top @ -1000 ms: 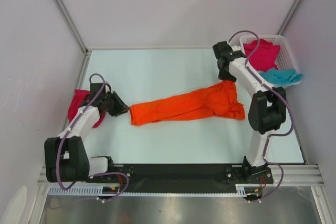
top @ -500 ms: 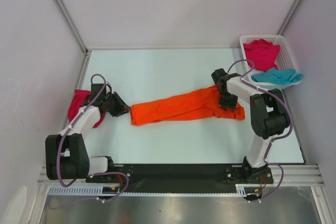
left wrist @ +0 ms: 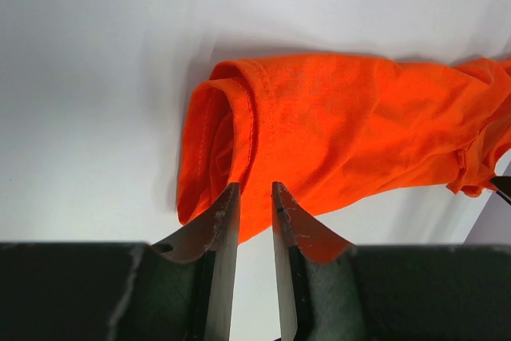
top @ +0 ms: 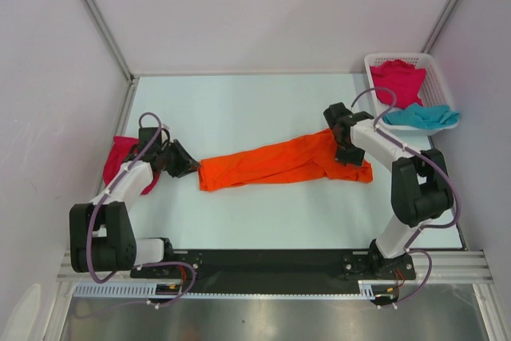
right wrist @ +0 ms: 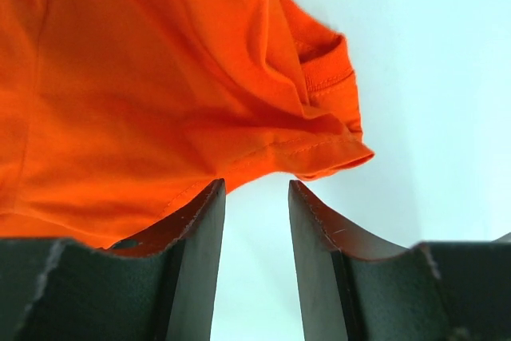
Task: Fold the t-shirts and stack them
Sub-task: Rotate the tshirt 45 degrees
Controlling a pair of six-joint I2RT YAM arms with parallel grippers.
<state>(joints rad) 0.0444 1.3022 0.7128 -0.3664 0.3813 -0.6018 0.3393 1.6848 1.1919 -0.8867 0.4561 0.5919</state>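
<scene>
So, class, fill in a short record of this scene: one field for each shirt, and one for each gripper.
orange shirt: stretched out long across the table
first pink shirt: in the basket, far right corner
teal shirt: draped over the basket's near rim
second pink shirt: at the table's left edge
left gripper: jaws slightly apart, at the orange shirt's left end
right gripper: open, at its right end

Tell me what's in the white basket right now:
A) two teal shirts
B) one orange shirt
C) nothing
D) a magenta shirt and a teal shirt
D: the white basket holds a magenta shirt, with a teal shirt draped over its near rim.
</scene>
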